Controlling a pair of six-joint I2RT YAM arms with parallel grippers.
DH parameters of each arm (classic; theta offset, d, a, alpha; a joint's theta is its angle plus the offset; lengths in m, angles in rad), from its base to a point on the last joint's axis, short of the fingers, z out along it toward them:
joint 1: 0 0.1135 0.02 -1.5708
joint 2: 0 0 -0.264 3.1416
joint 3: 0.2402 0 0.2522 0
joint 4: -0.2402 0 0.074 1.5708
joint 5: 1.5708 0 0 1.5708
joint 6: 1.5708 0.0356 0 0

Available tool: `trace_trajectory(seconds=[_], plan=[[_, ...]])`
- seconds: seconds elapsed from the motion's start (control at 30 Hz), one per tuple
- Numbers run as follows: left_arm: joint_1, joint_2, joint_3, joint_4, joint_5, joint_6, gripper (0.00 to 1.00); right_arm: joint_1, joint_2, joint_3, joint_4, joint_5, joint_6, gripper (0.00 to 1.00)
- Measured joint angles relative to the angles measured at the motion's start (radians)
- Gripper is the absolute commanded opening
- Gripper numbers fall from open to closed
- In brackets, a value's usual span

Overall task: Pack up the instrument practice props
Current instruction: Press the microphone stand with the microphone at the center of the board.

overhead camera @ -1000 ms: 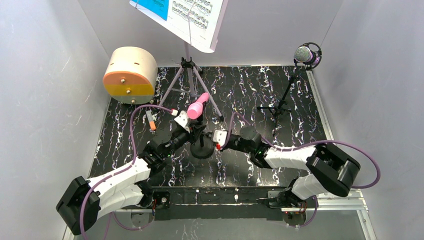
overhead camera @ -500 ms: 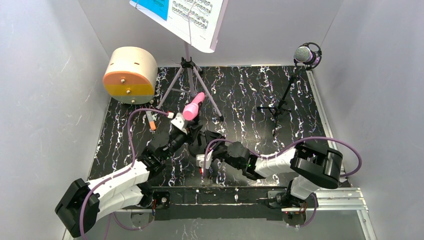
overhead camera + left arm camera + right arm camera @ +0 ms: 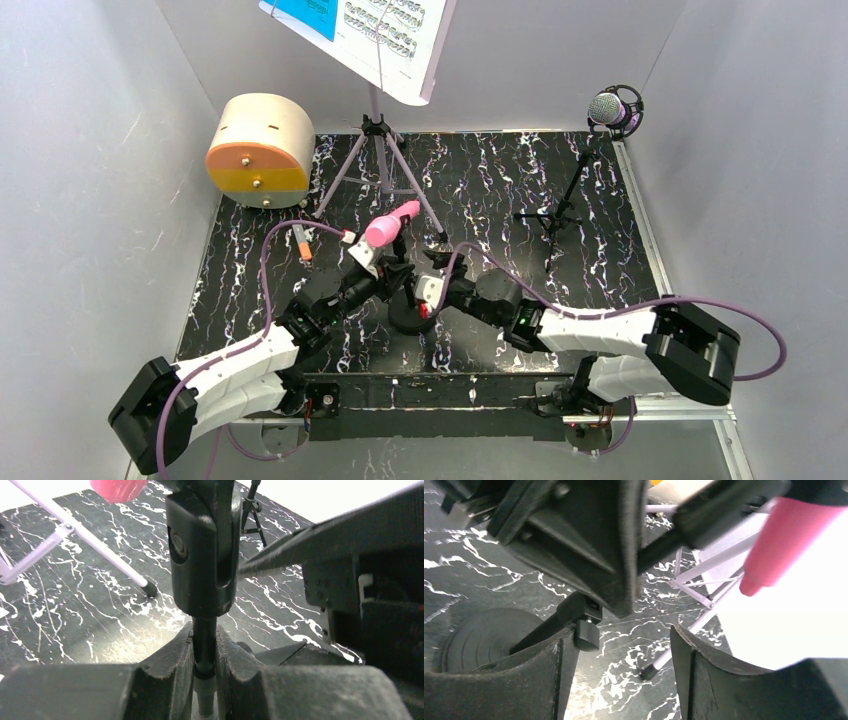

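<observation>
**Pink mic on its desk stand, both grippers at the stand.** The mic (image 3: 391,222) is sitting tilted in the clip (image 3: 202,555) of a small black stand in the middle of the table (image 3: 500,200), its head pointing near and left. The clip is riding on a thin post (image 3: 204,645) that is rising from a round base (image 3: 479,640).

**Handling (judged).** The mic is probably light, hard and smooth, so it is likely to slip under a pinch on its tapered body. With the weight up high on a thin stiff post, the assembly is looking top-heavy, and the clip joint may swing. The post low down, or the clip block, is offering the surest hold; the base is too flat and wide to pinch.

**Left arm.** It is reaching from the near left diagonally toward the middle, wrist low. The left gripper (image 3: 204,665) is clamping the post just under the clip, its jaws closed on it.

**Right arm.** It is stretching leftward across the near half of the table, low and nearly level. The right gripper (image 3: 616,665) is facing the stand with its jaws spread and nothing between the pads; the stand's knob (image 3: 586,632) and the base are lying just beyond them.

**Other props.** The music stand (image 3: 378,150) with sheet music (image 3: 380,30) is standing at the far middle, and the purple mic (image 3: 610,108) on its tripod at the far right.
</observation>
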Motion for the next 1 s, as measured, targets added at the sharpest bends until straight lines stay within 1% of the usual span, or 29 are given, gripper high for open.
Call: trace_trajectory(seconds=[0.17, 0.27, 0.43, 0.63, 0.87, 0.93, 1.0], plan=[[-0.003, 0.000, -0.007, -0.009, 0.023, -0.022, 0.00, -0.030, -0.093, -0.002, -0.049, -0.059, 0.227, 0.76], [-0.007, 0.001, -0.007, -0.013, 0.034, -0.019, 0.00, -0.036, -0.139, 0.002, -0.010, -0.079, 0.348, 0.77], [-0.008, 0.002, -0.007, -0.013, 0.045, -0.015, 0.00, -0.045, -0.147, 0.038, 0.031, -0.093, 0.504, 0.77], [-0.008, 0.002, -0.007, -0.012, 0.058, -0.013, 0.00, -0.048, -0.128, 0.053, 0.096, -0.079, 0.653, 0.72], [-0.008, 0.002, -0.018, 0.007, 0.072, -0.006, 0.00, -0.048, -0.056, 0.078, 0.160, -0.057, 0.797, 0.64], [-0.007, 0.003, -0.018, 0.008, 0.079, -0.003, 0.00, -0.049, -0.039, 0.079, 0.175, -0.046, 0.827, 0.61], [-0.008, 0.005, -0.018, 0.010, 0.085, 0.000, 0.00, -0.051, -0.024, 0.079, 0.188, -0.039, 0.853, 0.55]])
